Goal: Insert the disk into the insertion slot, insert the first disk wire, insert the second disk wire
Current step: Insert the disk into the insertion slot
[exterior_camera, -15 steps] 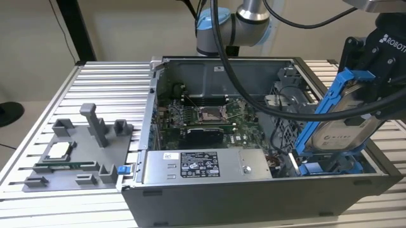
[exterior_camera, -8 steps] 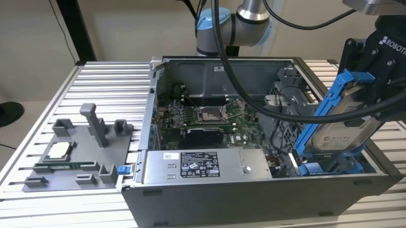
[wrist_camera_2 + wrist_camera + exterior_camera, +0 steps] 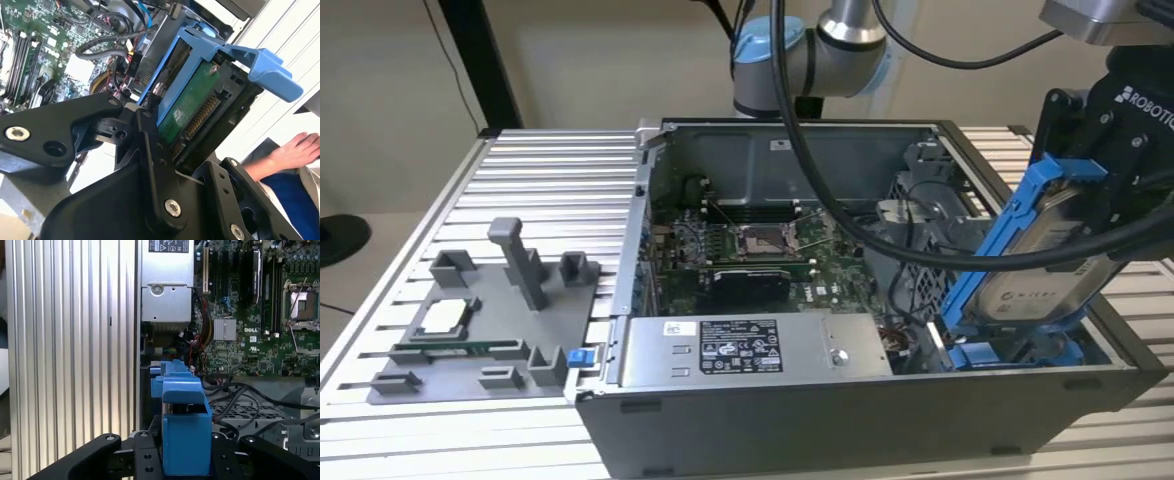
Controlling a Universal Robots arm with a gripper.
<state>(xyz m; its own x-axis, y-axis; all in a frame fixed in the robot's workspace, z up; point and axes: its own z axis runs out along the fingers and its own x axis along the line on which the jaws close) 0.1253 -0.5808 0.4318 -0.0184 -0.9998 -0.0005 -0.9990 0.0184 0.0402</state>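
The disk [image 3: 1047,265] sits in a bright blue carrier and hangs tilted over the open computer case, at the exterior view's right. My gripper [image 3: 1110,205] is shut on its upper part. Its lower end reaches down to the insertion slot [image 3: 1003,352], the blue-railed bay in the case's front right corner. In the second wrist view my black fingers [image 3: 150,145] clamp the disk [image 3: 192,102], whose green board and connector edge show. The first wrist view looks along the blue carrier [image 3: 184,435] held in the gripper [image 3: 185,462]. Black cables [image 3: 907,255] loop beside the bay; I cannot tell which are the disk wires.
The motherboard [image 3: 747,250] and the silver power supply [image 3: 747,345] fill the case. A dark perforated cage [image 3: 927,215] stands behind the bay. A grey fixture plate [image 3: 467,325] with small parts lies on the slatted table at the exterior view's left. A person's hand [image 3: 295,150] rests nearby.
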